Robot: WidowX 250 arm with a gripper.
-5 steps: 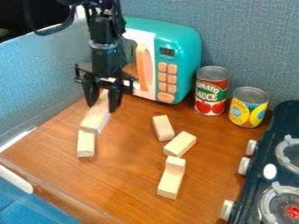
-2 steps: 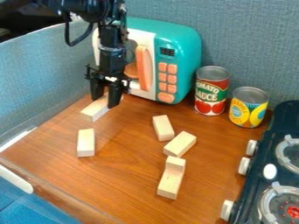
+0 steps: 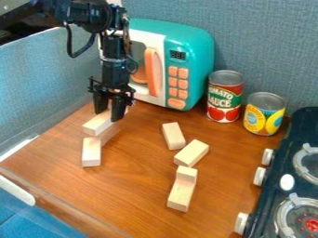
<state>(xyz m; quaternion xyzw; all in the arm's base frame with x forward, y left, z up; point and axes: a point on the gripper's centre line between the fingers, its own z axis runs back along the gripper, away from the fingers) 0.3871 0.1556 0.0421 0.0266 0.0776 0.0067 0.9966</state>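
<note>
The gripper (image 3: 110,111) is closed around a wooden block (image 3: 98,122), in front of the toy microwave (image 3: 192,51). From the held block, a second block (image 3: 91,151) lies at six o'clock, others (image 3: 174,135) at about four, a tomato sauce can (image 3: 225,97) between two and three, and a yellow-labelled can (image 3: 264,115) at three.

Use these counts to check your workspace. You can clearly make out four plain wooden blocks (image 3: 91,152), plus one stepped wooden piece (image 3: 181,193) — whether it is one block or two, you cannot tell. You have two cans (image 3: 225,96). Your toy microwave (image 3: 200,58), quantity one, carries one handle (image 3: 151,72), one display (image 3: 177,55), six small buttons (image 3: 173,82) and one wide button (image 3: 177,103). Your toy stove (image 3: 298,122), quantity one, shows two burners (image 3: 312,225) and three edge knobs (image 3: 260,176).
</note>
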